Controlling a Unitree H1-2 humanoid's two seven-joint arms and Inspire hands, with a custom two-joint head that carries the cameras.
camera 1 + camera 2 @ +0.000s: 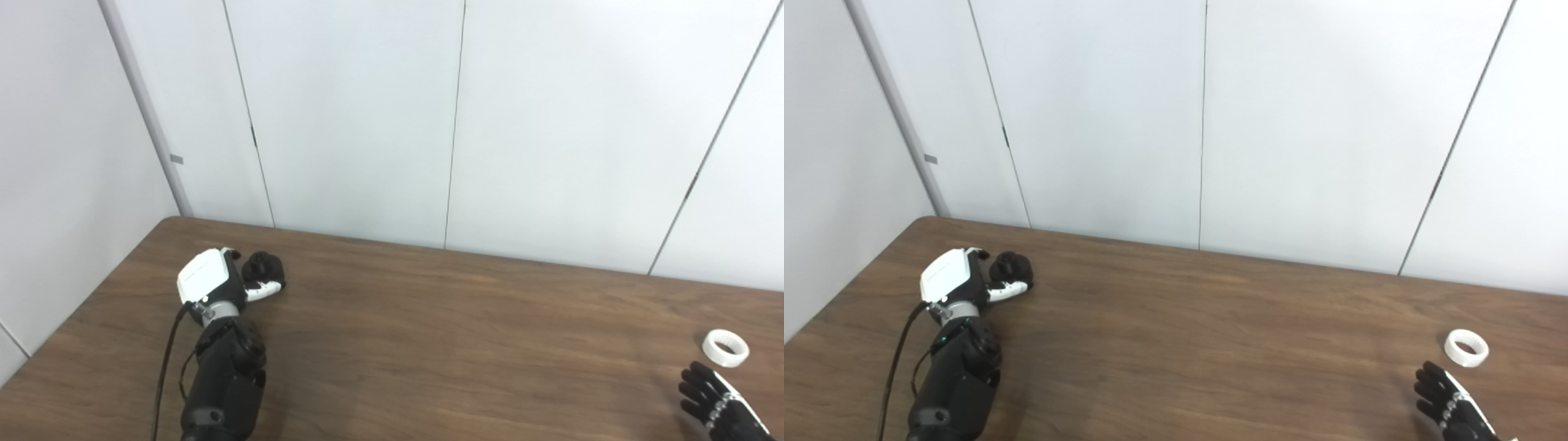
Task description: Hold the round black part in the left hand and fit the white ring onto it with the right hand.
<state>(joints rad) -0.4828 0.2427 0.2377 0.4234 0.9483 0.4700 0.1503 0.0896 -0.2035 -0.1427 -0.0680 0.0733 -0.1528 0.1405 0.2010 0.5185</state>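
Both hands differ: left hand point(211, 278) fingers clasp the round black part point(262, 267); right hand point(716, 404) fingers spread, near the white ring point(725, 348).

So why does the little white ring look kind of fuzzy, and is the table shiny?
Left eye view: the white ring is small and soft-edged; a pale sheen crosses the table. Right eye view: same softness, and the left hand casts only a faint shadow.

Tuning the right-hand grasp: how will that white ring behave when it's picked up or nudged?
The white ring lies flat on the table, so it probably won't roll unless tipped on edge. It looks like a rigid, thin-walled plastic hoop, likely light, so it may skate away from the right hand. Its low profile may make pinching hard.
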